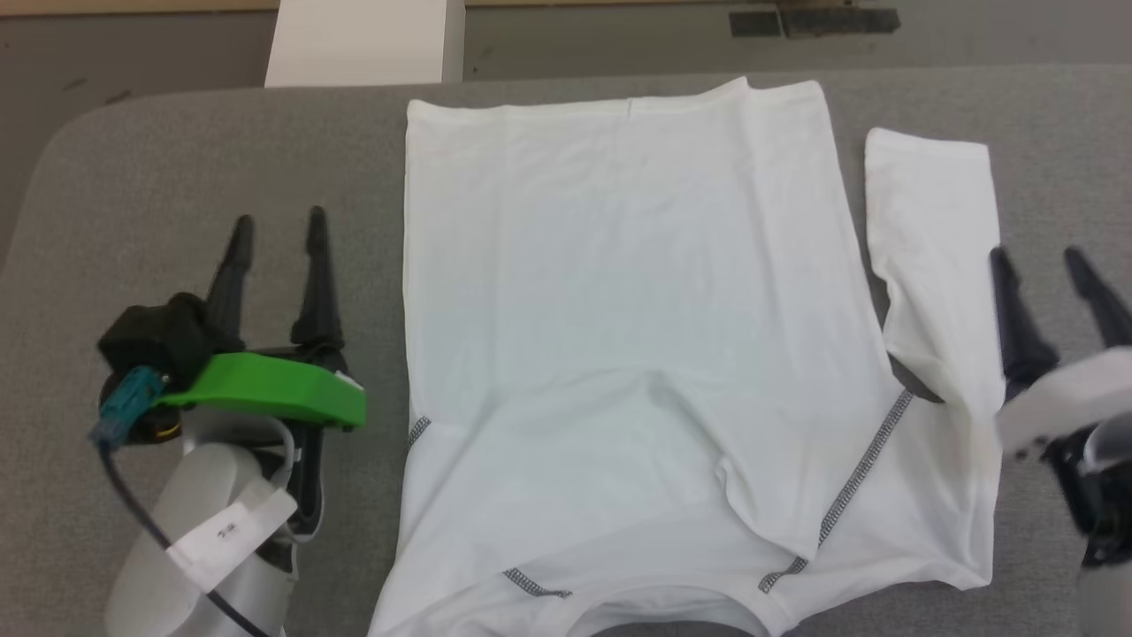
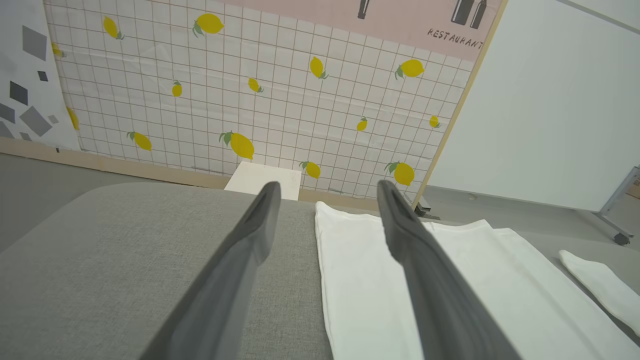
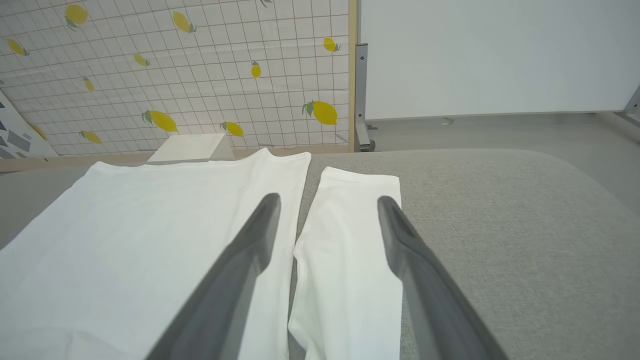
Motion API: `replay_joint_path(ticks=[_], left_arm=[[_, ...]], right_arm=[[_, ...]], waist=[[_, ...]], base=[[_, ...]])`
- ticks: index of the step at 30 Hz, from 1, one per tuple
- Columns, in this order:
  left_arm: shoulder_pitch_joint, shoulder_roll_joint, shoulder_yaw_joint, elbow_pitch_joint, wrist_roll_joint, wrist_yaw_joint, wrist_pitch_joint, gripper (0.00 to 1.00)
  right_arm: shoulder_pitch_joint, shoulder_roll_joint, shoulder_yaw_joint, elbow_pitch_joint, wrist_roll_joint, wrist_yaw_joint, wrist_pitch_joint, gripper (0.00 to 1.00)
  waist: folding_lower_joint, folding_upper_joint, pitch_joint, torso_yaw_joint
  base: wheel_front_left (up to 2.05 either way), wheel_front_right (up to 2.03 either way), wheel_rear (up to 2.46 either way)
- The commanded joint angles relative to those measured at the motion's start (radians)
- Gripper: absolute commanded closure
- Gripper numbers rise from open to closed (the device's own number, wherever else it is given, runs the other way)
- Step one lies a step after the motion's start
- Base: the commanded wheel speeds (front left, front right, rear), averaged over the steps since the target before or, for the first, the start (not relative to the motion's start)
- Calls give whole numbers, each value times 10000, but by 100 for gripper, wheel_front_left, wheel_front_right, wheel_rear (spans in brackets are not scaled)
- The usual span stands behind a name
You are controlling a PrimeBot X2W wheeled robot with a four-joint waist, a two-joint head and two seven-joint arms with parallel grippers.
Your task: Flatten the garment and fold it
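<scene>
one garment (image 1: 619,292) lies flat on the grey table (image 1: 221,141), collar nearest the robot, hem far, with one sleeve (image 1: 929,230) alongside its right edge. there are two grippers: the left gripper (image 1: 279,218) just beside the garment's left edge and the right gripper (image 1: 1036,257) at the sleeve, both spread wide and holding nothing. the head view shows grey zigzag seams (image 1: 862,469) near the collar. beyond the table stands one white box (image 1: 363,40), and the wrist views show a lemon-patterned wall (image 2: 250,100) behind it.
</scene>
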Motion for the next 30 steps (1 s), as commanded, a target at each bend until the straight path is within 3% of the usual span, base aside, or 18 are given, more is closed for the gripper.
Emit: replay_joint_path(ticks=[1,7,14,25,26,27,29,30], left_arm=[[305,-191,306,-141,267,-84,-43,0],[824,-818,1622,-732,1173,-723,-45,0],[709,-1564,2548,-1281,1828,-1403,-46,0],[538,-2246,3550,-1684,2437,-2090,-47,0],[555,-2284,3626,-1699,2483,-2131,-47,0],[567,-2312,3680,-1704,2518,-2161,-47,0],[587,-2368,3785,-1697,2589,-2218,-47,0],[593,-2394,3830,-1687,2621,-2247,-47,0]], right_arm=[[-548,-178,-147,357,118,-15,130,0],[-2926,-797,-597,2578,613,-15,1276,0],[-5428,-1614,-1080,4712,66,-15,2771,0],[-7367,-1945,-2261,6302,-992,-15,4183,0],[-7432,-1910,-2316,6424,-1070,-15,4399,5],[-7465,-1871,-2315,6495,-1135,-15,4588,47],[-7464,-1781,-2338,6585,-1260,-15,5004,97],[-7422,-1751,-2367,6587,-1334,-15,5201,100]], waist=[[0,0,599,231],[0,0,1665,485],[0,0,3014,930],[0,0,3967,1340],[0,0,3976,1334],[0,0,3973,1328],[0,0,3907,1307],[0,0,3836,1289]], base=[[0,0,0],[0,0,0],[0,0,0],[0,0,0],[0,0,0],[0,0,0],[0,0,0],[0,0,0]])
